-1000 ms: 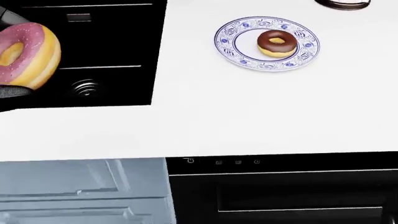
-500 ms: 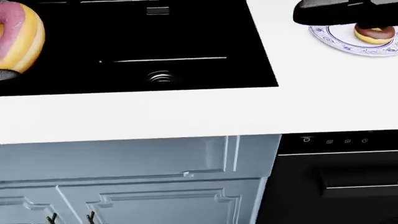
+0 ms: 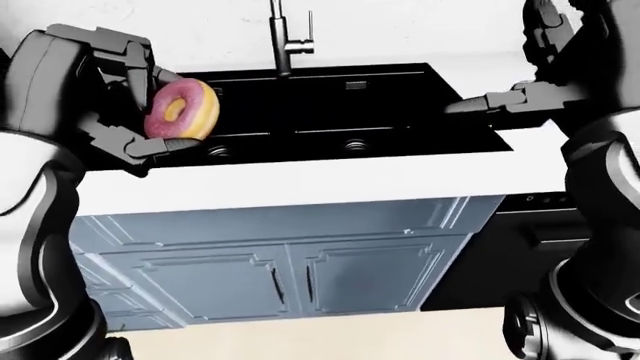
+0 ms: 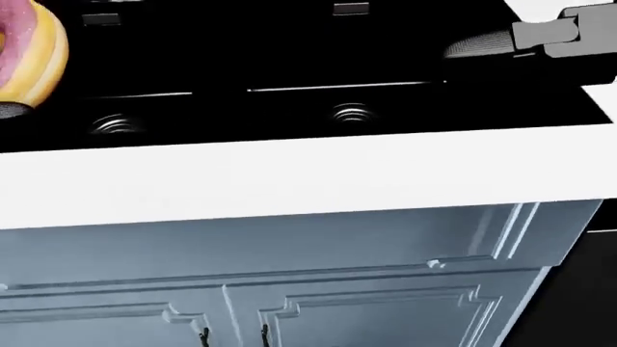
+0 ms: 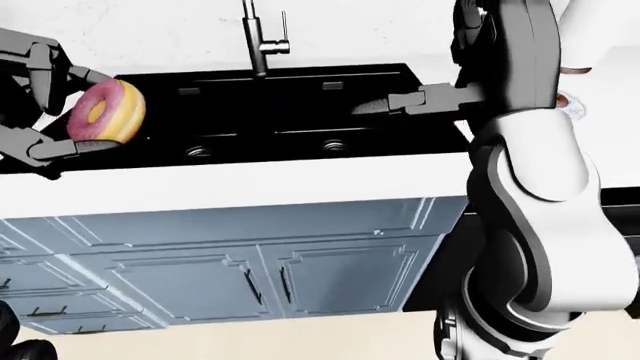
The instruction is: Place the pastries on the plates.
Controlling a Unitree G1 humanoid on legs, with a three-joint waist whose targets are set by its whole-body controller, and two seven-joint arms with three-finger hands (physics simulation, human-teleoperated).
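Note:
A pink-frosted donut (image 3: pixel 182 111) is held upright in my left hand (image 3: pixel 160 106), whose fingers close round it above the left end of the black sink (image 3: pixel 330 112). The donut also shows at the left edge of the head view (image 4: pixel 29 50). My right hand (image 3: pixel 482 101) is open and empty, fingers stretched leftward over the sink's right end. A sliver of the blue-patterned plate (image 5: pixel 571 103) peeks out behind my right arm in the right-eye view. The chocolate donut on it is partly hidden.
The double-basin sink has two drains (image 4: pixel 352 113) and a faucet (image 3: pixel 285 37) at the top. The white counter edge (image 4: pixel 289 181) runs across, with blue-grey cabinet doors (image 3: pixel 270 270) below. A black appliance front (image 3: pixel 545 229) stands at the right.
The whole picture has shifted: the camera moved left along the counter. The plate with the chocolate donut left the head view and the sink came in. The pink donut stays in my left hand.

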